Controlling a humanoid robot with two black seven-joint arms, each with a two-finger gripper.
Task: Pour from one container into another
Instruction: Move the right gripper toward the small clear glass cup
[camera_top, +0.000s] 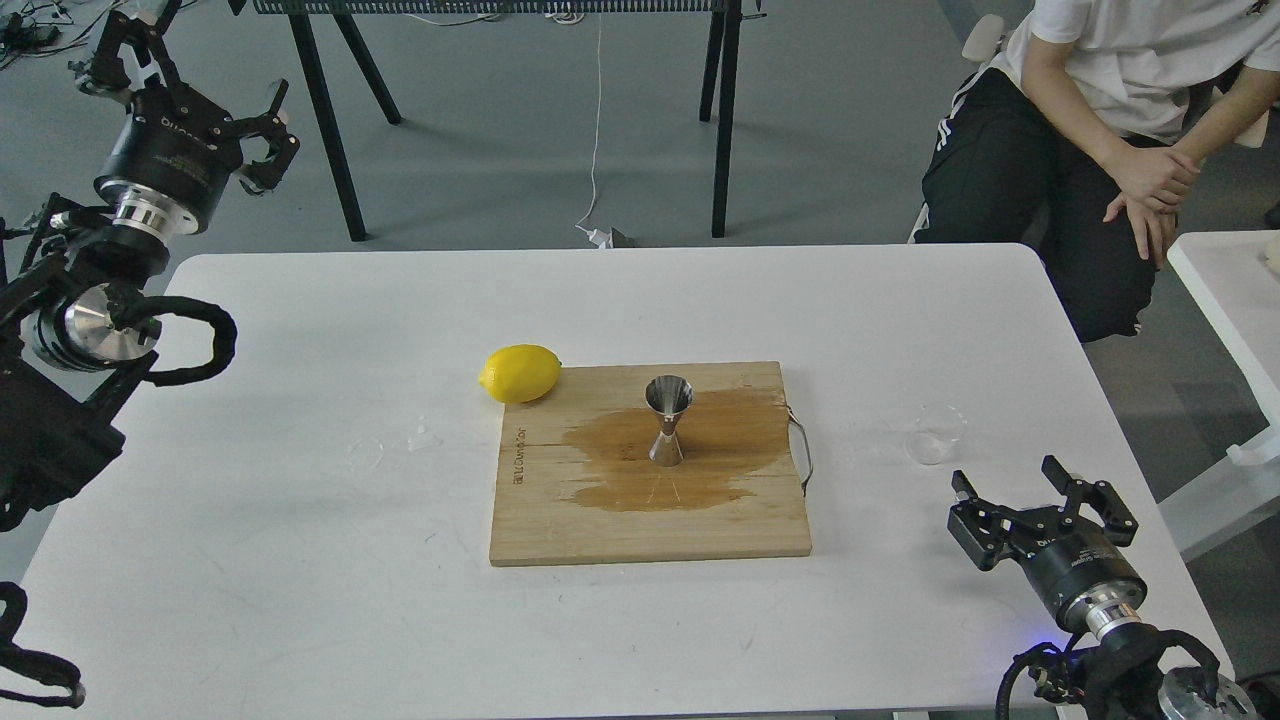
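Note:
The clear glass cup (936, 432) stands upright on the white table (300, 560), to the right of the cutting board. The steel jigger (668, 421) stands upright in the middle of the wooden cutting board (560, 520), inside a dark wet stain. My right gripper (1040, 497) hovers open just below and to the right of the cup, fingers spread, a short gap away from it. My left gripper (180, 80) is raised beyond the table's far left corner, open and holding nothing.
A yellow lemon (519, 373) rests against the board's top left corner. Small water drops (422, 437) lie left of the board. A metal handle (803, 455) sticks out of the board's right side. A seated person (1110, 120) is at the far right.

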